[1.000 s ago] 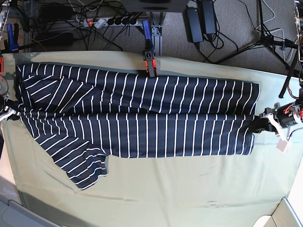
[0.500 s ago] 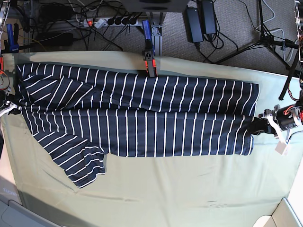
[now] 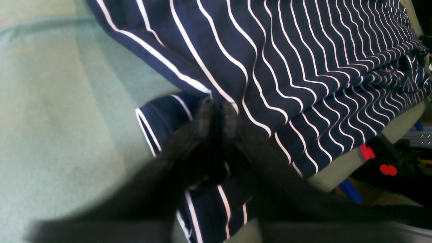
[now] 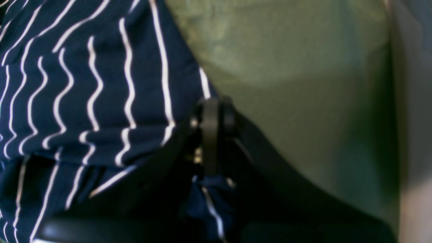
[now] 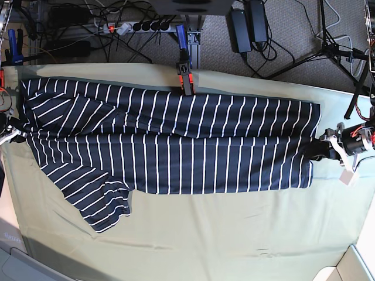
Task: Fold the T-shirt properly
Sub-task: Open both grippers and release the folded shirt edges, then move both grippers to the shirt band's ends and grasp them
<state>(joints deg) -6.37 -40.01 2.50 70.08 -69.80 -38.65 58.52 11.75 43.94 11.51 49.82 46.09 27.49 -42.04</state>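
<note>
T-shirt [image 5: 170,146] lay spread lengthwise across the counter [image 5: 234,234], which was covered in pale green cloth. Shirt folded over itself along its length, a seam-like fold line running side to side through the middle. One sleeve [image 5: 102,202] stuck out at the near left corner in the base view, flat on the cloth.

Left hand [image 5: 319,153] sat at the shirt's right end in the base view, low over the counter. Left wrist view: fingers [image 3: 206,116] pressed together on the fabric edge, clenched on the T-shirt [image 3: 303,67], a fold of striped cloth bunched beneath them.

Right hand [image 5: 17,133] sat at the opposite end, at the counter's left edge. Right wrist view: its fingers [image 4: 211,118] were closed tight on the shirt's edge, with striped fabric [image 4: 84,101] to one side and bare green cloth [image 4: 297,84] to the other.

Orange and black clamp [image 5: 185,78] stood at the far counter edge, touching the shirt's far hem. Power strip [image 5: 140,26] and cables lay on the floor beyond.
</note>
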